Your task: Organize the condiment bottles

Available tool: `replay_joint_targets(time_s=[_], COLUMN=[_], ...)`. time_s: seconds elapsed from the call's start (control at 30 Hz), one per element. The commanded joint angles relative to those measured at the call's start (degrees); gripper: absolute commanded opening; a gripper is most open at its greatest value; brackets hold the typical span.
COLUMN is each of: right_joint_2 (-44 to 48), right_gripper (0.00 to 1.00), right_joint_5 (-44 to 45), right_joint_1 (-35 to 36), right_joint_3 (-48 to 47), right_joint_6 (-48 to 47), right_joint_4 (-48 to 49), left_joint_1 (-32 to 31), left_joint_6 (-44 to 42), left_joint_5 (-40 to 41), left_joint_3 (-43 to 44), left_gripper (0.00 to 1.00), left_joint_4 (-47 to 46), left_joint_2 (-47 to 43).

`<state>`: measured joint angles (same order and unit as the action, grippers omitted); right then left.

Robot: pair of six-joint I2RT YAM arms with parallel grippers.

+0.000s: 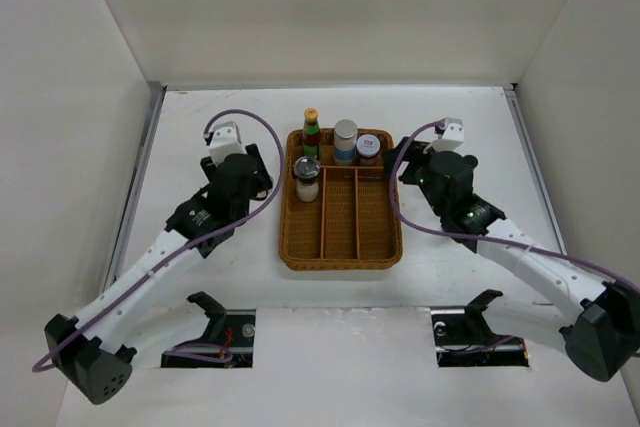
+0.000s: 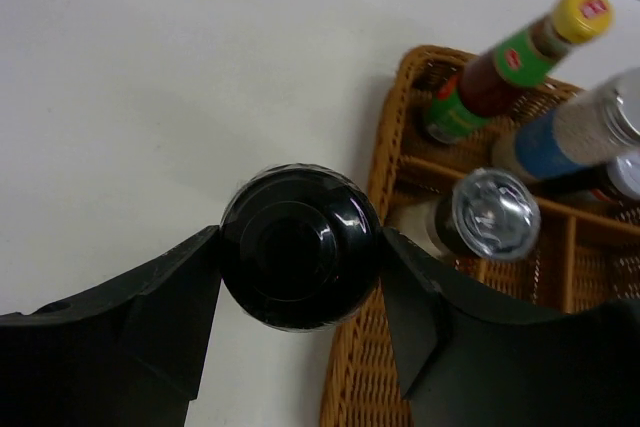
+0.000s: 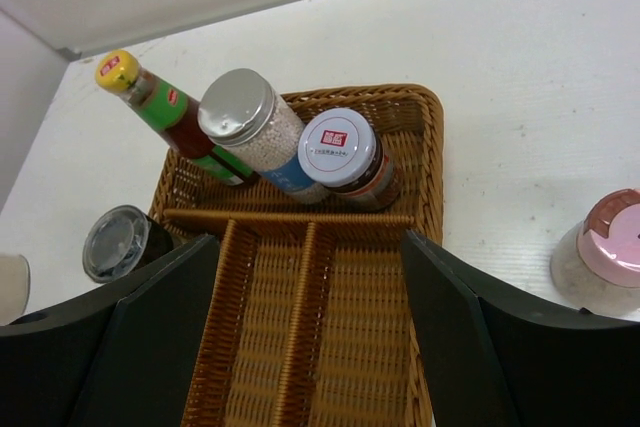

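My left gripper (image 2: 300,259) (image 1: 262,171) is shut on a black-lidded bottle (image 2: 298,237), held at the left rim of the wicker tray (image 1: 340,247). In the tray's back section stand a green-red bottle with a yellow cap (image 1: 311,132) (image 3: 160,102), a white shaker with a blue band (image 1: 345,140) (image 3: 255,127) and a jar with a red-and-white lid (image 1: 369,148) (image 3: 340,152). A clear shaker with a shiny lid (image 1: 307,179) (image 2: 490,215) stands in the left compartment. My right gripper (image 3: 310,257) (image 1: 412,169) is open and empty over the tray's right side. A pink-capped shaker (image 3: 605,252) stands on the table to the right of the tray.
The tray's long compartments (image 3: 300,347) hold nothing in front of the bottles. White walls enclose the table on three sides. Purple cables loop over both arms. The pink-capped shaker is hidden under my right arm in the top view.
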<state>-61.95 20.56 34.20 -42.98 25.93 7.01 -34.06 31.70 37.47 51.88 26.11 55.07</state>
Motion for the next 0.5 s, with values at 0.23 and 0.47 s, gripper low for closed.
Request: replay_joint_targets(time_s=[0.23, 0.47], right_joint_2=[4.8, 8.5], right_gripper=[0.80, 0.77], right_joint_5=[2.4, 6.3], right_joint_1=[-0.4, -2.4], right_joint_3=[-0.4, -0.3], right_joint_6=[0.2, 0.2], right_joint_4=[-1.9, -6.4], left_joint_1=[-16.4, -20.5], left_joint_6=[-0.1, -1.8], left_joint_5=[0.1, 0.1], left_joint_3=[4.1, 0.7], left_gripper=[0.38, 0.38], left_joint_4=[0.0, -5.2], left_joint_2=[-1.1, 4.8])
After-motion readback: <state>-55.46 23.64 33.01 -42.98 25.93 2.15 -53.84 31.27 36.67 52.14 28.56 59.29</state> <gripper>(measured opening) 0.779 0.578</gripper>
